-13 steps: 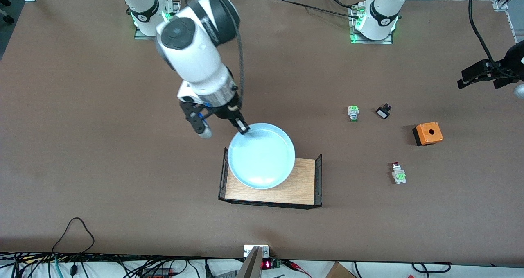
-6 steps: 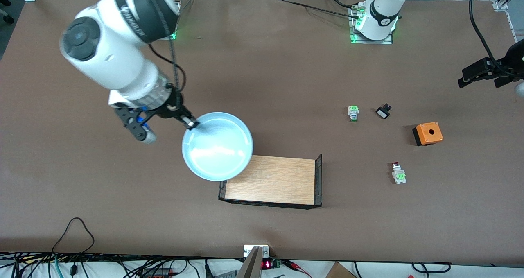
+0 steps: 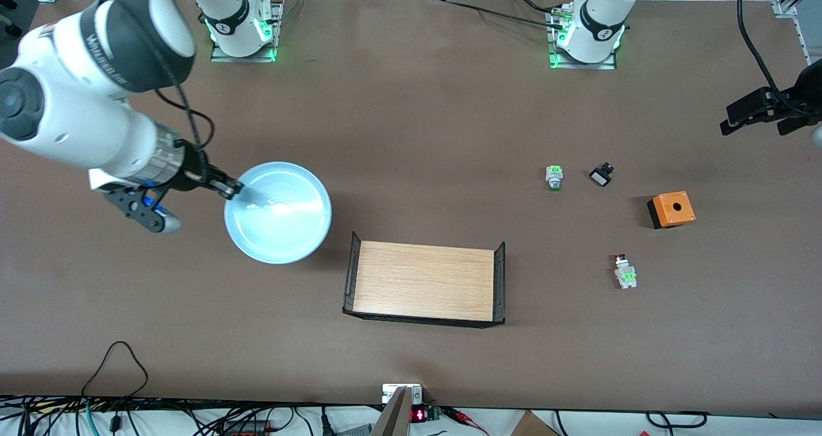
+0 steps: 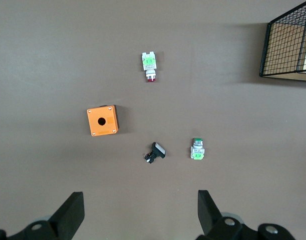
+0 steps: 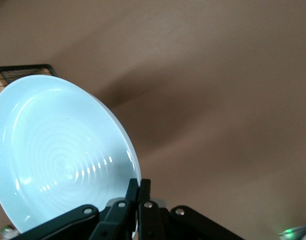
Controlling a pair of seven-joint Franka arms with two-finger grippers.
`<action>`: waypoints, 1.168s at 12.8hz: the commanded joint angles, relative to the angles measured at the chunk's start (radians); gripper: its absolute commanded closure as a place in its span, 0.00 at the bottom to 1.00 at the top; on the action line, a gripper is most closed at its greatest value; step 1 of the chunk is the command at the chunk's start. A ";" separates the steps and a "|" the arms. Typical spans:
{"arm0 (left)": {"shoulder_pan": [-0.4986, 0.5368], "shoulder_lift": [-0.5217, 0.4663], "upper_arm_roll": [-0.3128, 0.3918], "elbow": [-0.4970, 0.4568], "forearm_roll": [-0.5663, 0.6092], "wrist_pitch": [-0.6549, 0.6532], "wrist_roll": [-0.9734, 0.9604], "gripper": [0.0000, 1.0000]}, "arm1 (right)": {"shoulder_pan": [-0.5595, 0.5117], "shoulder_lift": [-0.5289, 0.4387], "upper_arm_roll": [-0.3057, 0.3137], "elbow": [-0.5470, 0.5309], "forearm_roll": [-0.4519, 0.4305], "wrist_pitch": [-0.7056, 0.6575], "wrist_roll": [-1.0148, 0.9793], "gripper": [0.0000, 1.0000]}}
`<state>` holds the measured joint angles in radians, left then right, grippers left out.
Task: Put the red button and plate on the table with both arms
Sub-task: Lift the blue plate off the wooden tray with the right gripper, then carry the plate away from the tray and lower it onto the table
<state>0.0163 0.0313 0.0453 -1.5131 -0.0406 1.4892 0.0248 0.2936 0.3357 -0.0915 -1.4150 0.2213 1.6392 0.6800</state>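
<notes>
The pale blue plate (image 3: 278,212) hangs slightly tilted over the brown table (image 3: 417,121), toward the right arm's end. My right gripper (image 3: 230,189) is shut on its rim. In the right wrist view the plate (image 5: 58,155) fills one side and the right gripper (image 5: 139,187) pinches its edge. The red button (image 3: 623,271) lies on the table toward the left arm's end; the left wrist view shows it too (image 4: 150,66). My left gripper (image 3: 758,116) waits open, high over that end, and holds nothing (image 4: 140,207).
A light-wood platform with black mesh ends (image 3: 425,289) stands mid-table, nearer the camera than the plate. Around the red button lie a green-capped switch (image 3: 554,177), a small black-and-white switch (image 3: 601,176) and an orange box (image 3: 671,209).
My right arm has carried the plate off the wooden platform and swung it toward the right arm's end of the table. The left arm has barely moved.
</notes>
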 commanded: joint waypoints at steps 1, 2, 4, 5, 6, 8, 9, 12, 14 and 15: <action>0.011 -0.021 -0.008 0.007 -0.013 -0.017 0.012 0.00 | -0.076 -0.059 0.010 -0.105 -0.023 -0.024 -0.175 1.00; 0.011 -0.021 -0.008 0.010 -0.012 -0.009 0.012 0.00 | -0.102 -0.069 0.010 -0.137 -0.034 -0.018 -0.207 1.00; 0.011 -0.022 -0.010 0.008 -0.010 -0.009 0.014 0.00 | -0.135 -0.081 0.010 -0.189 -0.060 -0.006 -0.305 1.00; 0.010 -0.021 -0.010 0.008 -0.005 -0.007 0.014 0.00 | -0.163 -0.089 0.010 -0.226 -0.066 0.008 -0.350 1.00; 0.010 -0.021 -0.013 0.004 -0.005 -0.007 0.014 0.00 | -0.178 -0.099 0.010 -0.260 -0.068 0.025 -0.382 1.00; 0.010 -0.021 -0.012 0.008 -0.002 -0.003 0.014 0.00 | -0.212 -0.122 0.010 -0.344 -0.103 0.074 -0.465 1.00; 0.011 -0.024 -0.012 0.008 -0.002 -0.003 0.014 0.00 | -0.221 -0.127 0.010 -0.378 -0.121 0.099 -0.493 1.00; 0.011 -0.028 -0.018 0.010 -0.001 -0.001 0.014 0.00 | -0.270 -0.129 0.010 -0.459 -0.132 0.174 -0.577 1.00; 0.011 -0.028 -0.015 0.010 -0.001 -0.001 0.014 0.00 | -0.287 -0.142 0.010 -0.536 -0.132 0.238 -0.614 1.00; 0.011 -0.030 -0.015 0.010 -0.002 -0.001 0.015 0.00 | -0.291 -0.159 0.010 -0.588 -0.132 0.284 -0.620 1.00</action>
<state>0.0167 0.0128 0.0384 -1.5094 -0.0406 1.4907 0.0255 0.0194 0.2430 -0.0955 -1.8880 0.0993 1.8491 0.0904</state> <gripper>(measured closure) 0.000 0.974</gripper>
